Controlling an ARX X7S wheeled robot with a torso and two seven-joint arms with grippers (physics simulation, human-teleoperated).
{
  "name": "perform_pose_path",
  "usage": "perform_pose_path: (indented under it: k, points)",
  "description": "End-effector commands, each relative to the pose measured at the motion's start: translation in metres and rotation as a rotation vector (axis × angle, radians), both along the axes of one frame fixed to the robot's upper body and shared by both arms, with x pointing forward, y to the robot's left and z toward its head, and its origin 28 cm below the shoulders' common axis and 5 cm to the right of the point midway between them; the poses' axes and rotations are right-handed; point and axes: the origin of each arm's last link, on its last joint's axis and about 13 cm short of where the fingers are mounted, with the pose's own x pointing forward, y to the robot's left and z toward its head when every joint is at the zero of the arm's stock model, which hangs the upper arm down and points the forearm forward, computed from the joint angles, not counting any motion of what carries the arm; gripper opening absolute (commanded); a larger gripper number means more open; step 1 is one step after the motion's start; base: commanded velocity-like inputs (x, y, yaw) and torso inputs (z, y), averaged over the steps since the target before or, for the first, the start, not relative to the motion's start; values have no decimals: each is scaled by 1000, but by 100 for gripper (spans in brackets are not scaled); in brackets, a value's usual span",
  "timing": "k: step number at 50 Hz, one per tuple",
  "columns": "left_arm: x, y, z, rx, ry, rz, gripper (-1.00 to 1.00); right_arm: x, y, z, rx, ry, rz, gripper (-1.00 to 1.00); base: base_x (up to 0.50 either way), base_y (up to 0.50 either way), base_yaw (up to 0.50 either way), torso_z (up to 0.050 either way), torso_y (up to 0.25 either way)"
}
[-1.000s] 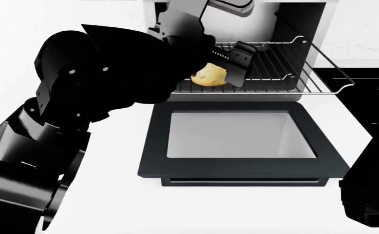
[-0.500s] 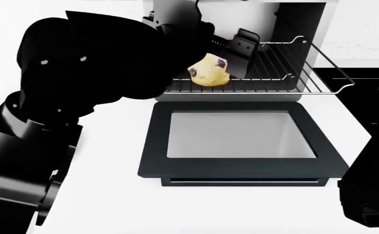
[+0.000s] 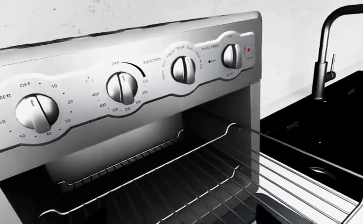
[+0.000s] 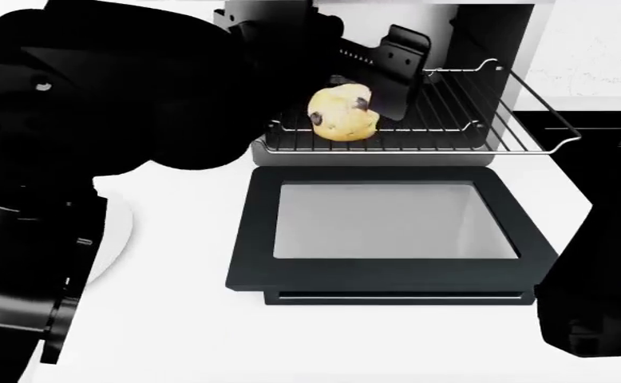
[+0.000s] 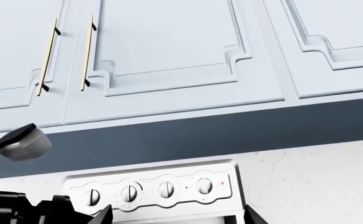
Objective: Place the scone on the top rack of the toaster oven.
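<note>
The scone (image 4: 342,113) lies on the front left part of the top rack (image 4: 454,120), which is pulled partway out of the toaster oven (image 4: 494,48). The drop-down door (image 4: 396,279) lies open and flat in front. My left gripper (image 4: 366,76) is open and empty, just above and behind the scone; one black finger (image 4: 401,72) stands to the scone's right, apart from it. The left wrist view shows the oven's knob panel (image 3: 119,86) and the rack (image 3: 231,177), not the scone. My right gripper (image 5: 178,219) is open and empty, facing the oven's panel (image 5: 157,189) from farther back.
A black sink (image 3: 331,135) with a dark faucet (image 3: 323,60) sits to the oven's right. The edge of a white plate (image 4: 119,239) shows under my left arm. My right arm (image 4: 598,303) fills the lower right of the head view. Wall cabinets (image 5: 169,51) hang above.
My left gripper has let go of the scone and lifted up and back. The scone now rests free on the rack. My left arm has swung higher.
</note>
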Motion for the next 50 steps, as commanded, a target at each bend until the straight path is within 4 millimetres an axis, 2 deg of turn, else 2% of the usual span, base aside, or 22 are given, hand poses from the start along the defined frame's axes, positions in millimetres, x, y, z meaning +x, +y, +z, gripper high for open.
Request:
perform_pose_path:
  k: [1,13,22,29,41,50]
  points:
    - [-21,7,2,-21,-15,-22,100,-2,0,0,-5,-2,2,100,0,0,0,0,0]
    - [-48,26,2,-90,-24,-24,100,-8,-5,-2,-6,-2,2,100,0,0,0,0,0]
    - [-67,50,4,-153,-52,14,100,-7,-5,-2,-6,-1,3,100,0,0,0,0,0]
    - [-83,64,-3,-183,-60,43,100,-7,-4,-2,-8,0,1,100,0,0,0,0,0]
    - [-82,88,-10,-232,-56,128,100,-6,-4,-2,-9,3,-3,100,0,0,0,0,0]
    - [-83,103,-9,-264,-65,198,100,-5,-4,-2,-10,3,-6,100,0,0,0,0,0]
